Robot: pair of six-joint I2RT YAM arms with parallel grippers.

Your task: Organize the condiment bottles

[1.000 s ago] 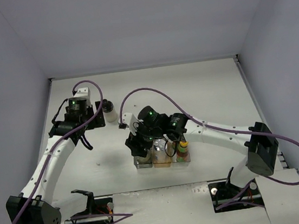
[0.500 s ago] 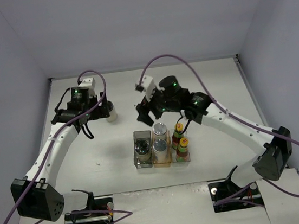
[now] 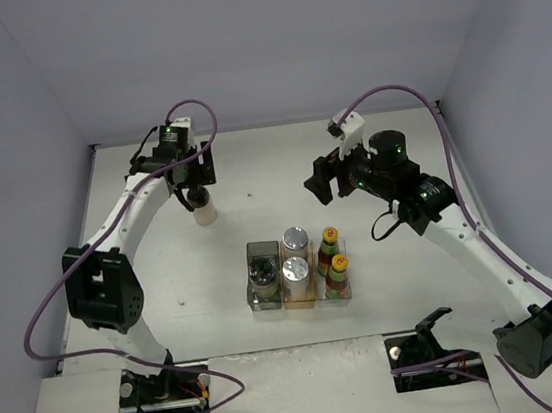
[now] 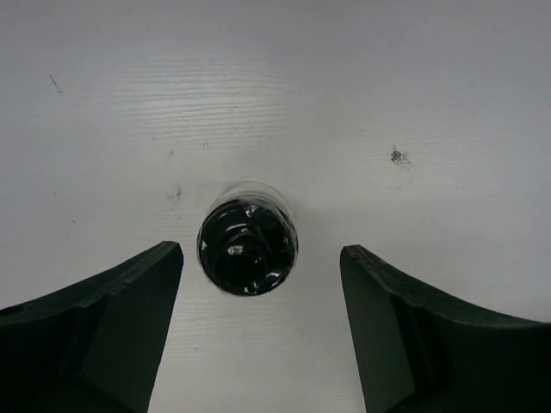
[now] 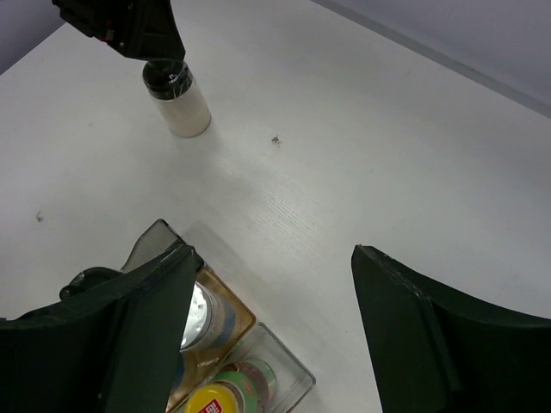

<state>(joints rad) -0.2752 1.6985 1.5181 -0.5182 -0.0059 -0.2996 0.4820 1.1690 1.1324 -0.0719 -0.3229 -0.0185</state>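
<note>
White tabletop [image 3: 399,141], enclosed by pale grey walls, carries three small transparent bins in a row near its front centre. Reference item: amber bin [image 3: 300,303], the middle of the three.

Far-left of the amber bin and well apart from it, the loose bottle [image 3: 203,211] stands upright on the table. It has a pale body and a black cap. The left gripper [image 4: 259,258] hangs directly above it, pointing down. Its fingers [image 4: 103,335] are spread, with the cap between them and a gap on each side. There is no contact.

Directly against the amber bin's left wall is the grey bin [image 3: 265,305]. Its near half holds the binned bottle [image 3: 261,267], upright, black cap.

Inside the amber bin stand two silver-capped bottles [image 3: 294,239], one behind the other, with pale bodies.

Directly against its right wall is the clear bin [image 3: 339,297]. It holds two dark bottles [image 3: 329,237], upright in line, with yellow-red caps and red-green labels.

Far-right of the amber bin, the right gripper [image 5: 271,258] is raised above the table. Its fingers are spread wide with bare tabletop between them.
</note>
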